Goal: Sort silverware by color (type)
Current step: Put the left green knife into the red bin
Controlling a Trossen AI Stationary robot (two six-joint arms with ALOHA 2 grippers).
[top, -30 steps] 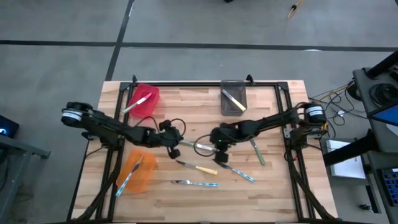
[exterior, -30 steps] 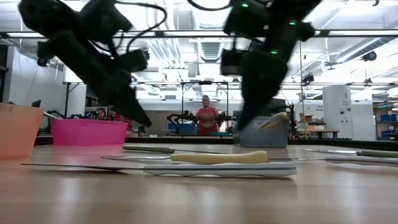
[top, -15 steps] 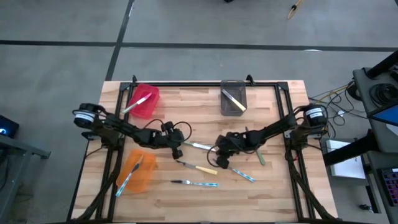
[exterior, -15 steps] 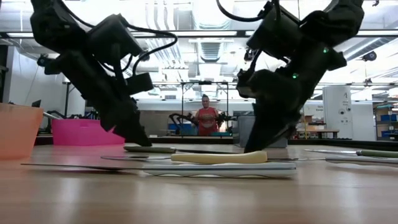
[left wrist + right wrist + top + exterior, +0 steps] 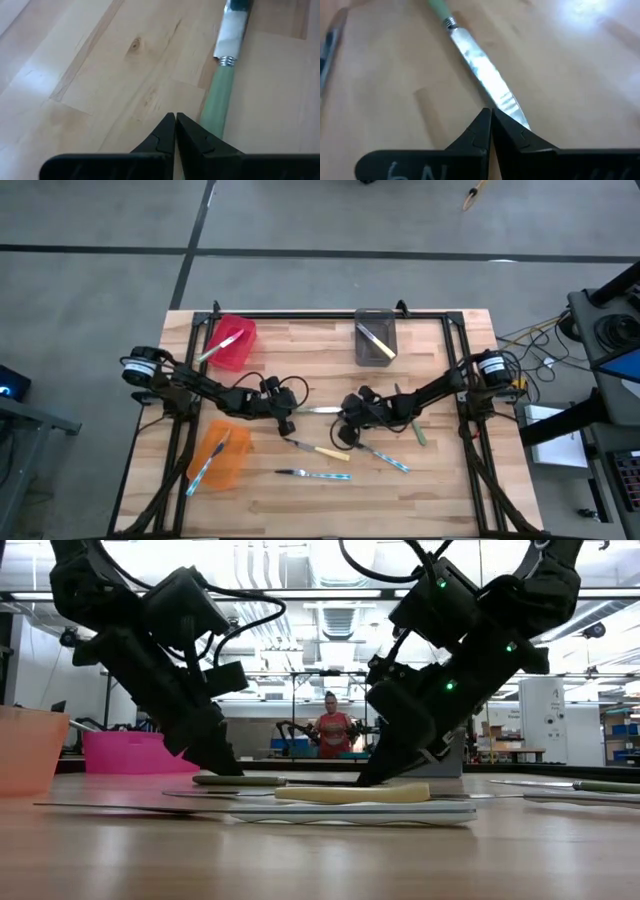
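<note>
We press both closed, empty grippers, left gripper and right gripper, down at opposite ends of the green-handled knife mid-tabletop, likely to pivot it for pickup.

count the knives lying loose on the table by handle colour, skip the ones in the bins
green-handled knives: 2
yellow-handled knife: 1
light-blue-handled knives: 2
total: 5
</note>
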